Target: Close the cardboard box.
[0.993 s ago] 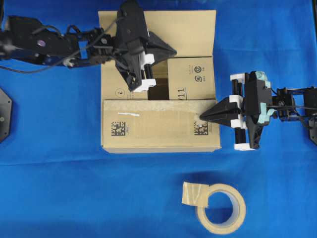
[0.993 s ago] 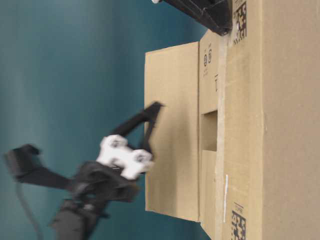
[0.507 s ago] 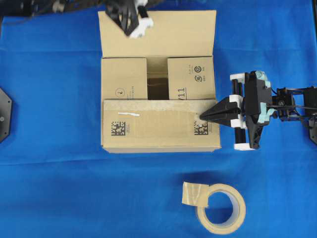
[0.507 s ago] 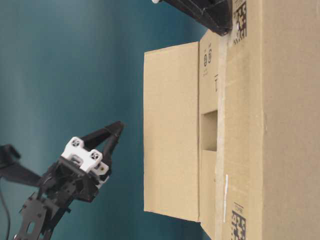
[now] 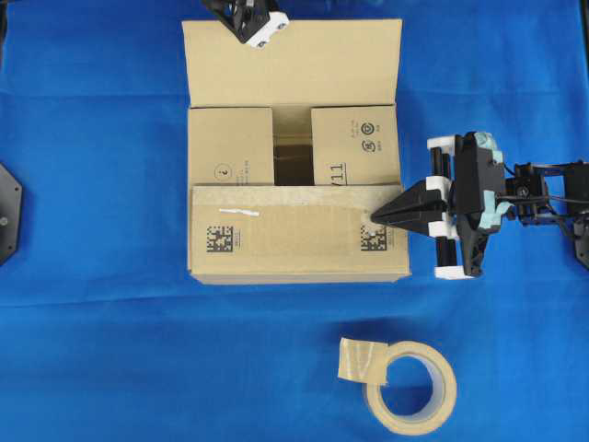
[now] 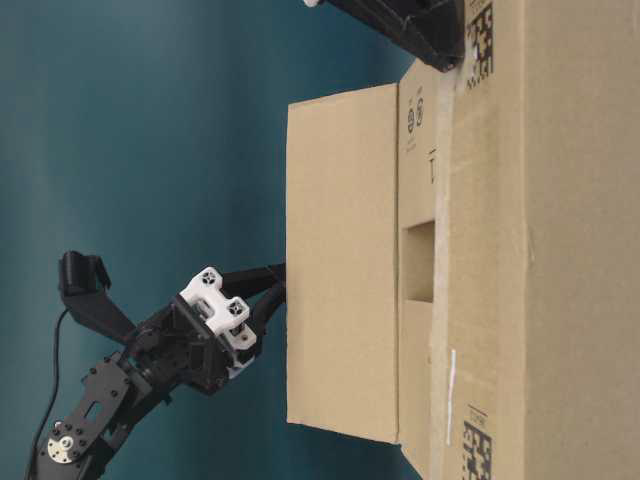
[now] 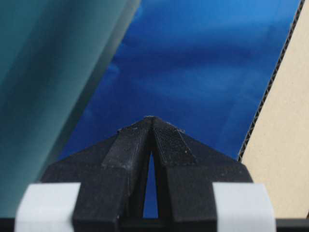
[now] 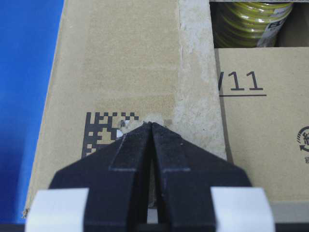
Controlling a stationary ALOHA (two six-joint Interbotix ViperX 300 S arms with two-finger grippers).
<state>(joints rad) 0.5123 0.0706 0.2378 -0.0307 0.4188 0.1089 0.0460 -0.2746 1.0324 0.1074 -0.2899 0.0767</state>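
Note:
The cardboard box (image 5: 294, 230) stands mid-table. Its near flap and both side flaps are folded in, with a gap between the side flaps. The far flap (image 5: 293, 63) stands open. My left gripper (image 5: 250, 20) is shut and empty behind that flap. In the table-level view its tips (image 6: 278, 277) are behind the edge of the flap (image 6: 340, 260). The left wrist view shows the shut jaws (image 7: 150, 119) beside the flap's edge (image 7: 285, 121). My right gripper (image 5: 375, 217) is shut and empty, its tip resting on the near flap by a black code (image 8: 102, 130).
A beige tape roll (image 5: 411, 387) lies on the blue cloth in front of the box, to the right. Something yellow (image 8: 251, 19) lies inside the box, seen through the gap. A black mount (image 5: 7, 214) sits at the left edge.
My left gripper has moved from above the box opening back over the far flap and down behind it, and its tips are now behind the flap's edge. The right gripper has not moved.

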